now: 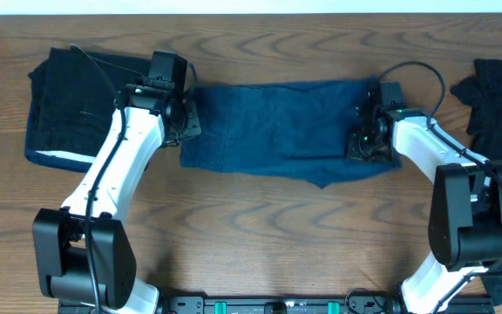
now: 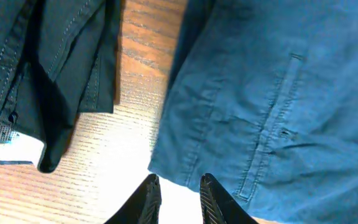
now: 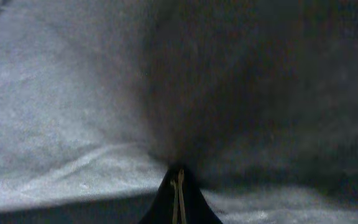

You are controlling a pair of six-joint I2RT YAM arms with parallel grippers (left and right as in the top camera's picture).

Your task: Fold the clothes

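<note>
The right gripper [image 3: 178, 185] is pinching the navy cloth [image 1: 277, 126] at its right end, pads pressed together and creases fanning from the nip. The left gripper [image 2: 179, 194] is hovering at the cloth's left edge, fingers slightly apart and empty. I judge it should take a firm bite on that hem, so both ends lift evenly.

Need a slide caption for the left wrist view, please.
Left gripper open at the navy cloth corner, black garment alongside.

- A robotics lab bench, I'd say: left arm [image 1: 116, 166] and right arm [image 1: 425, 144] rise from a black base rail [image 1: 268, 305].
- Both work over a plain wood-grain table [image 1: 260, 227].
</note>
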